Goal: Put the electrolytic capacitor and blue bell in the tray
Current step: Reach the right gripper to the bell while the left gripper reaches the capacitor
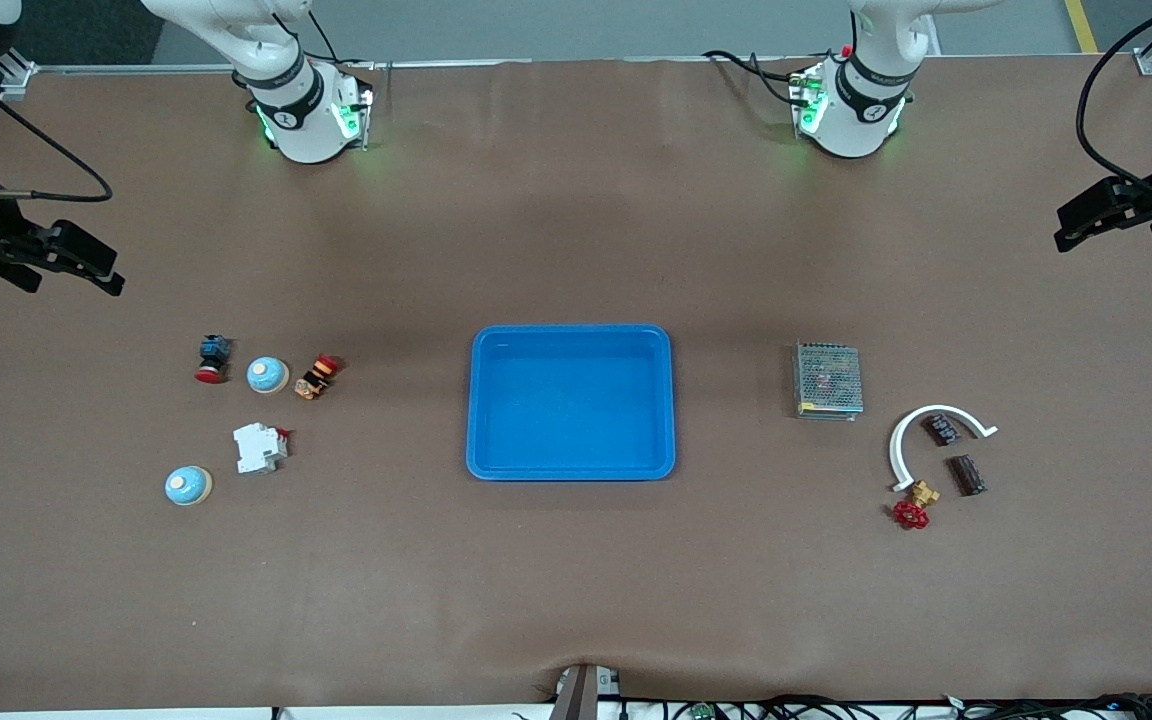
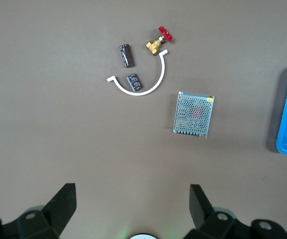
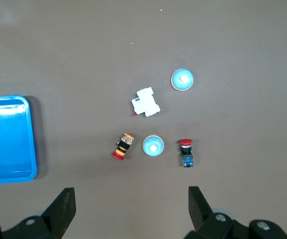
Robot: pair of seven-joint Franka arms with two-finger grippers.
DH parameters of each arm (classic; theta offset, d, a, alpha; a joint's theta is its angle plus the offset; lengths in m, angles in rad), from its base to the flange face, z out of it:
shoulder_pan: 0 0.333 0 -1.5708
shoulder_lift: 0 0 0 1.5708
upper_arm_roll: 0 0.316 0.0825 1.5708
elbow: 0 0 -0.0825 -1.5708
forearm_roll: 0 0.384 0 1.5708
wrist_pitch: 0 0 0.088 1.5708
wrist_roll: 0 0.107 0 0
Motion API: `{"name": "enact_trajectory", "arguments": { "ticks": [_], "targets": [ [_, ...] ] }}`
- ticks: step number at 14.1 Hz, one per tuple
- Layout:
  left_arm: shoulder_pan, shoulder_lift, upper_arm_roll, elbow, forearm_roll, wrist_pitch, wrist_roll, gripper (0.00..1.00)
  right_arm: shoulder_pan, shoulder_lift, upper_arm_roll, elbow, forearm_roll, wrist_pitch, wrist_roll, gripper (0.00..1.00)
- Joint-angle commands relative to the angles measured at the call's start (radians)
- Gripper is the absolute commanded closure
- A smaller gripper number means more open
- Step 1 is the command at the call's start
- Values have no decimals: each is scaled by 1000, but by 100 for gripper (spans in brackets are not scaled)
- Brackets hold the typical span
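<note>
Tray (image 1: 572,470) bare, mesh box (image 1: 827,380) beside — capacitors (image 1: 967,474), seemingly, ringed by white arc (image 1: 904,432).

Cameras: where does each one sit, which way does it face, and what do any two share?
Front view: high across the table, facing both bases; tray mid-table, right gripper and left gripper open, waiting at the table ends.
Left wrist view: looks down past its own open fingers at two capacitors, a mesh box, a white arc and a valve.
Right wrist view: looks down past its own fingers at two blue bells, a breaker and two buttons.
Shared: all three show the tray.
</note>
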Motion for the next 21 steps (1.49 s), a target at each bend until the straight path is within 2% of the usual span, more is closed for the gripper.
{"name": "enact_trajectory", "arguments": {
  "ticks": [1,6,11,13,16,21],
  "targets": [
    [6,-23,1,-14,-16,4,9,0,4,-8,0,-1,10,-11,5,0],
    [6,-8,3,29,-8,4,6,0,1,-11,-1,2,10,-16,11,0],
    [9,23,4,-4,-13,2,0,0,2,-9,-3,5,10,-36,9,0],
    [10,33,4,-52,-13,31,-26,0,-4,-5,-4,42,10,-48,0,0],
    [20,33,6,-187,-13,158,-32,0,-4,-3,-4,62,9,-54,0,0],
    [46,52,6,-435,-19,500,-53,0,14,46,0,62,10,-41,-12,0]
  ]
}}
